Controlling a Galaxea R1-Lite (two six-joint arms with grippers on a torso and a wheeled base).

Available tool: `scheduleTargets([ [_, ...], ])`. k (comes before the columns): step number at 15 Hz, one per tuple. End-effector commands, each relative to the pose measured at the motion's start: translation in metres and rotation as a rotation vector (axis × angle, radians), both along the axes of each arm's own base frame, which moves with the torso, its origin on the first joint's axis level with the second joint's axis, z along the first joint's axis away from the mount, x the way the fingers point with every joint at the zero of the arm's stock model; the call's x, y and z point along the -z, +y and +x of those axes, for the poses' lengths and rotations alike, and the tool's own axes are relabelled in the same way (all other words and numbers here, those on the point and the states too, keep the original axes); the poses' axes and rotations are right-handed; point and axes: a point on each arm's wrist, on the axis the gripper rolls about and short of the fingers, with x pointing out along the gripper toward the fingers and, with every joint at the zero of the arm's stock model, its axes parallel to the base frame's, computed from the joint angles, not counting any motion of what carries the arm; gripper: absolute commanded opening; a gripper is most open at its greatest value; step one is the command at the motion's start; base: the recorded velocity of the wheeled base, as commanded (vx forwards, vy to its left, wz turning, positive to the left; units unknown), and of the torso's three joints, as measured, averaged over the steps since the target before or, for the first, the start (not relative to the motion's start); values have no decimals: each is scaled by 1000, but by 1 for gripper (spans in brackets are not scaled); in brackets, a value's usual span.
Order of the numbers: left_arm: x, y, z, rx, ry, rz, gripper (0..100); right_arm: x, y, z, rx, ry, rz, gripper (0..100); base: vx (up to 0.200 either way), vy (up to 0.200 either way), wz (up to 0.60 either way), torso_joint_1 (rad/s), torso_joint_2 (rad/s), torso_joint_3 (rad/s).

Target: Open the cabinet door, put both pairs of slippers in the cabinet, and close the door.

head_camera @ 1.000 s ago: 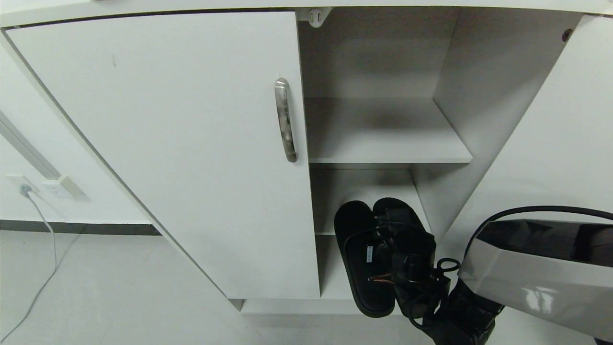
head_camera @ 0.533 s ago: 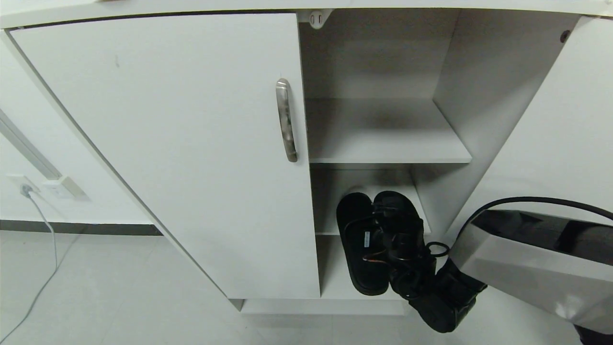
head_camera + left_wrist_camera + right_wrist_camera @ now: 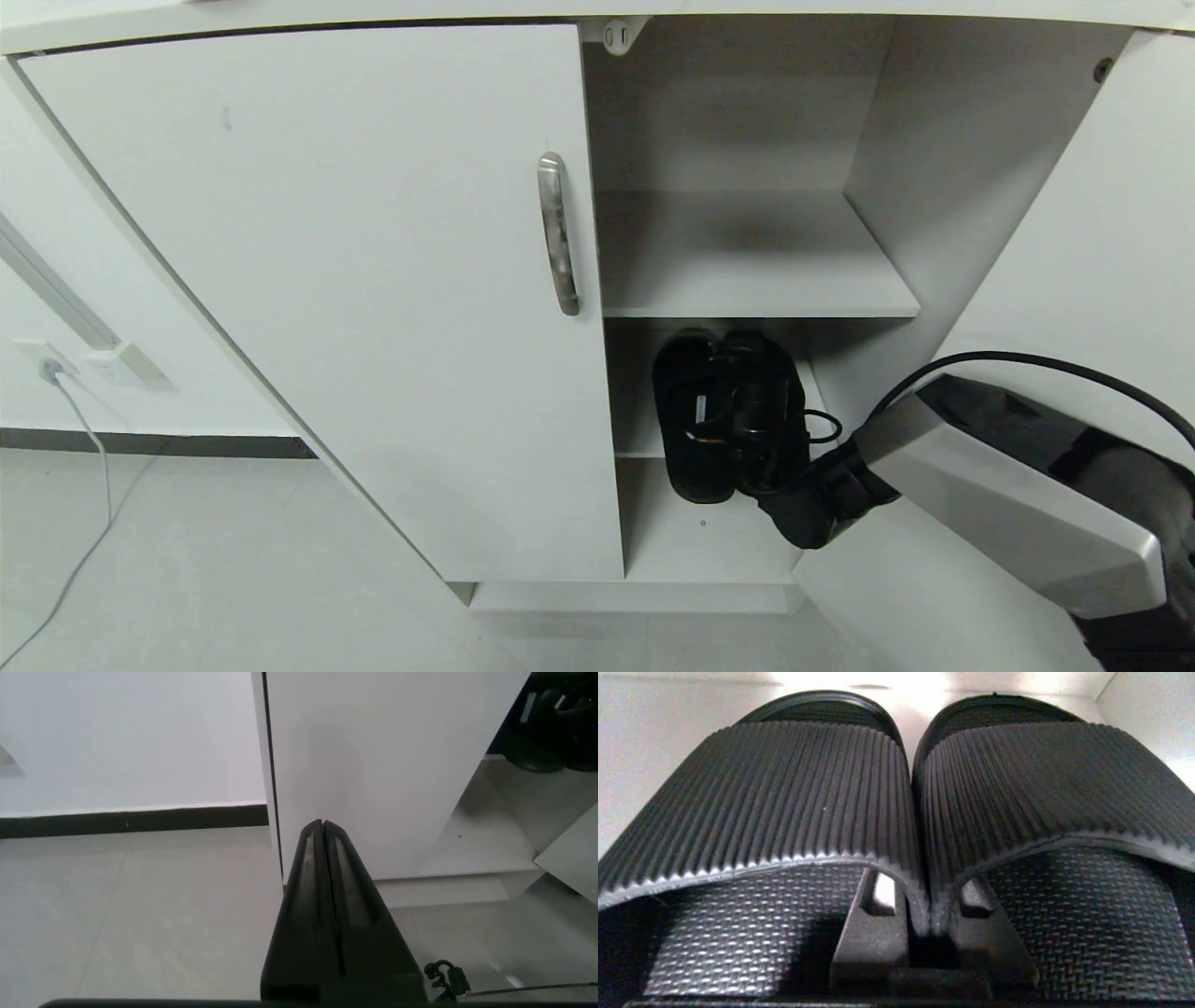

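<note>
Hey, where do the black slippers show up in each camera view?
Head view: slippers inside the open cabinet, below the shelf.
Left wrist view: slippers far off, just past the closed white door.
Right wrist view: close up, straps side by side.
Landmark: that door.

the black slippers (image 3: 724, 420) sit just below the middle shelf (image 3: 756, 303). its front edge and shadow cover their far ends, so it cannot be told whether they rest on the board under that shelf or hang clear of it. the right tool (image 3: 920, 910) is mostly buried between the two straps it pinches together, with only its dark fingers (image 3: 873, 905) peeking out. in the head view it is seen in front of the slippers. in the right wrist view the slippers' sides and heels run off the edges. the open door (image 3: 1102, 233), right of the shelf, is cut by the picture's edge.
</note>
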Motion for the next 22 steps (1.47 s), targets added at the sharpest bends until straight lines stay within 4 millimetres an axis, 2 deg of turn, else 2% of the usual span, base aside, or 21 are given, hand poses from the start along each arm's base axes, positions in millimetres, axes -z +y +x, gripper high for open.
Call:
scheduleTargets([
  [1,0,0,0,0,2,0,0,-1,2,14,12,-10,6,0,0,0,0,0,0,0],
  [7,0,0,0,0,2,0,0,-6,2,32,32,-16,11,0,0,0,0,0,0,0],
  [16,0,0,0,0,2,0,0,0,1,38,40,-5,3,0,0,0,0,0,0,0],
  [17,0,0,0,0,2,0,0,0,1,38,40,-5,3,100,0,0,0,0,0,0],
  [22,0,0,0,0,2,0,0,3,-2,32,41,17,-10,100,0,0,0,0,0,0],
])
